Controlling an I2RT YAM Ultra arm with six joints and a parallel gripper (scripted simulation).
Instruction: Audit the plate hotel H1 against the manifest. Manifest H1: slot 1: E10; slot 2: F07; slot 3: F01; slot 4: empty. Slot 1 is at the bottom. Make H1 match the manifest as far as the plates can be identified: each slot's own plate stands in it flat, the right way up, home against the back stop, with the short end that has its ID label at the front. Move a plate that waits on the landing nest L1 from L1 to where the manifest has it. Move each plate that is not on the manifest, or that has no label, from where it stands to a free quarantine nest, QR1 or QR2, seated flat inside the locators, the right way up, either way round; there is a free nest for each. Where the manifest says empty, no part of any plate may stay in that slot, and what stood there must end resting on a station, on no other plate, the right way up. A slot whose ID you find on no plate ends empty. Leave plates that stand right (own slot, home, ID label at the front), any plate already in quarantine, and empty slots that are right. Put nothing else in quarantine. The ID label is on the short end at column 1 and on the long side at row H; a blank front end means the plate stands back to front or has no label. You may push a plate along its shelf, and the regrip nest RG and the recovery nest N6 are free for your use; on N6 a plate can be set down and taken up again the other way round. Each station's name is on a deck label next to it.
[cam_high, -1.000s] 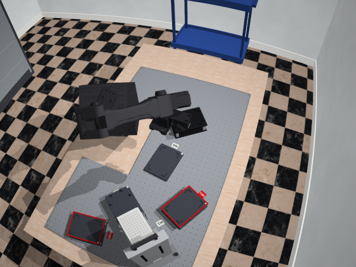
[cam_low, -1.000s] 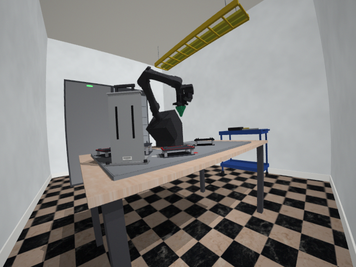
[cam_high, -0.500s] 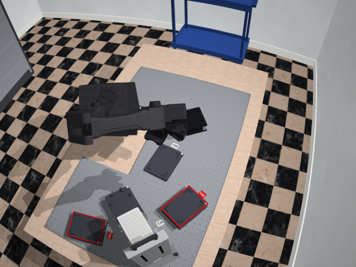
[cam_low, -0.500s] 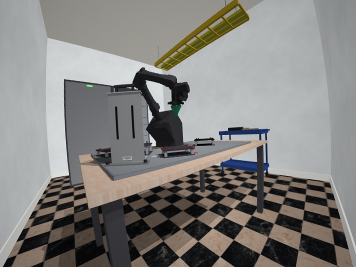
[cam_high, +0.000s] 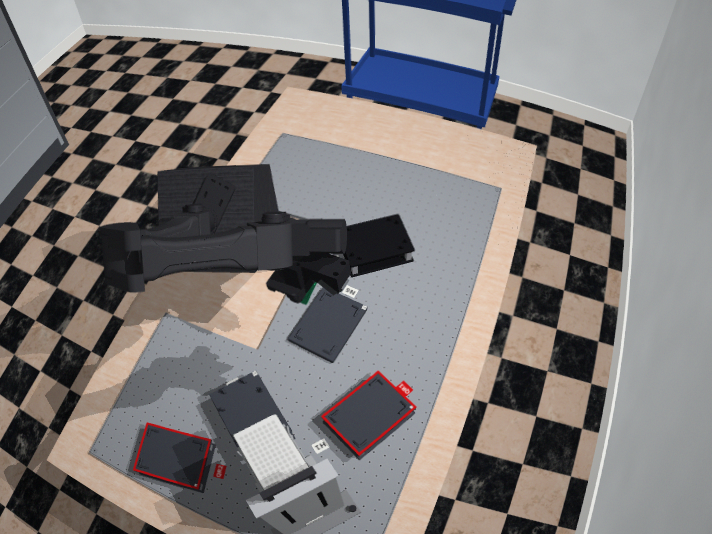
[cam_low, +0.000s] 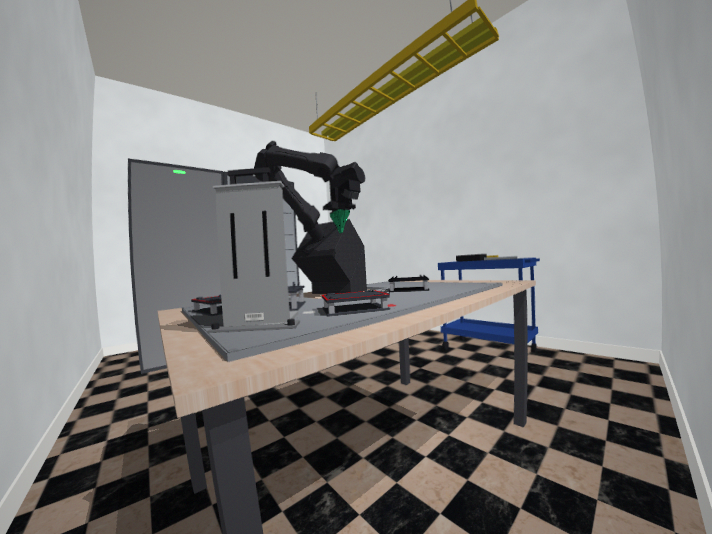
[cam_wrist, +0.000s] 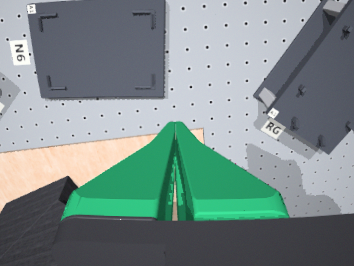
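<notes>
Hovering high above the grey perforated deck (cam_high: 437, 275), the gripper (cam_wrist: 176, 156) had its two green wedge-shaped fingers pressed together with nothing between them. Ahead of the fingertips lay the recovery nest N6 (cam_wrist: 100, 49), a flat dark slab with small corner locators and no plate on it; off to one side of the fingers sat the regrip nest RG (cam_wrist: 313, 89), a thicker black block with studs. The plate hotel H1 (cam_high: 299, 500), a matte grey metal tower with two vertical slots in its back panel, stood well apart from the fingers at the far end of the deck. A white microplate (cam_high: 269, 454), its top a fine grid of wells, showed from above on the hotel's open side; its label could not be read. Two red-bordered quarantine nests, QR1 (cam_high: 368, 412) and QR2 (cam_high: 171, 455), flanked the hotel and both looked free. The likely risk was judged to be a misread: a blank short end may mean a reversed plate or an unlabelled one, and a wrong guess would send a good plate to quarantine. Closed fingers meeting smooth plastic could also skew a plate on its shelf, and the tall tower could catch the arm's elbow on approach.
</notes>
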